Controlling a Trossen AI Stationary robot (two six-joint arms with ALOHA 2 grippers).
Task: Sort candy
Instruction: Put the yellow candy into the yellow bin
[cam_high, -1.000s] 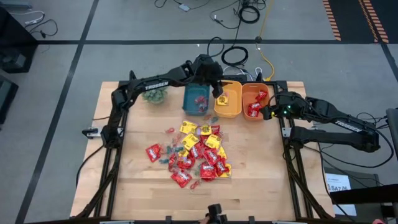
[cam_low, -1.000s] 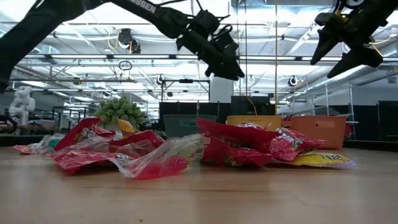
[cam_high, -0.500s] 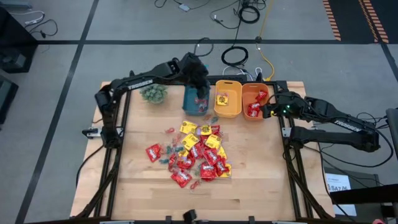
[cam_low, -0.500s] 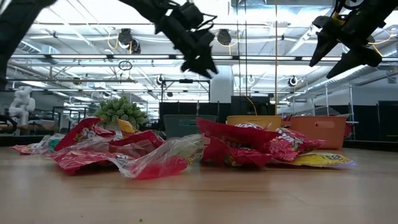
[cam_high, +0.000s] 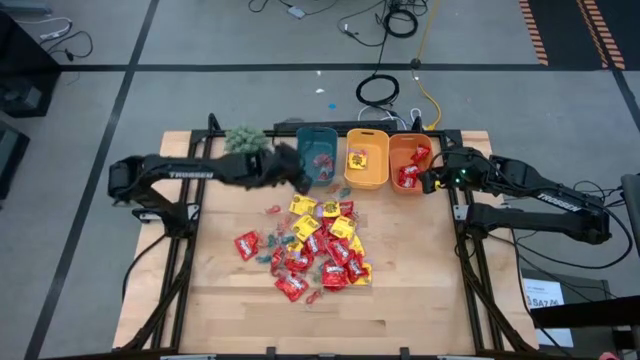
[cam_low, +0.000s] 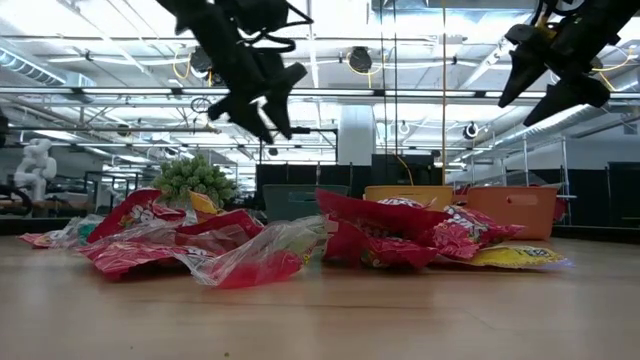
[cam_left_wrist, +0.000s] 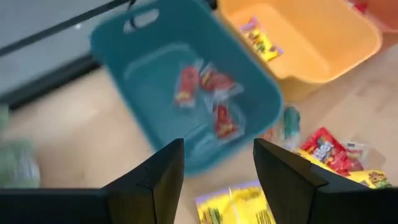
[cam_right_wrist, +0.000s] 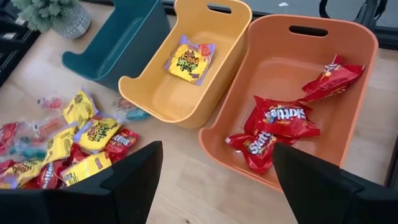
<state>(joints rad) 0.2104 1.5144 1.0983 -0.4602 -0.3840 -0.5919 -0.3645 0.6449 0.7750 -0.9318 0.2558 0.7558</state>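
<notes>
The candy (cam_high: 312, 245) lies in a loose pile of red and yellow packets and small pale pieces in the middle of the table. It also shows in the low view (cam_low: 300, 245). My left gripper (cam_high: 302, 180) is open and empty, in the air at the near left corner of the teal bin (cam_high: 318, 155). In the left wrist view (cam_left_wrist: 219, 152) that bin (cam_left_wrist: 180, 93) holds a few red pieces. My right gripper (cam_high: 428, 180) is open and empty, in the air beside the orange bin (cam_high: 408, 162). It also shows in the right wrist view (cam_right_wrist: 217, 155).
The yellow bin (cam_right_wrist: 186, 68) holds one yellow packet, and the orange bin (cam_right_wrist: 298, 106) holds several red packets. The three bins stand side by side at the table's far edge. A small green plant (cam_high: 245, 138) stands to the left of the teal bin.
My left gripper has swung from above the yellow bin toward the table's left, passed over the teal bin, and come nearer to its near left corner. My right arm has kept still.
</notes>
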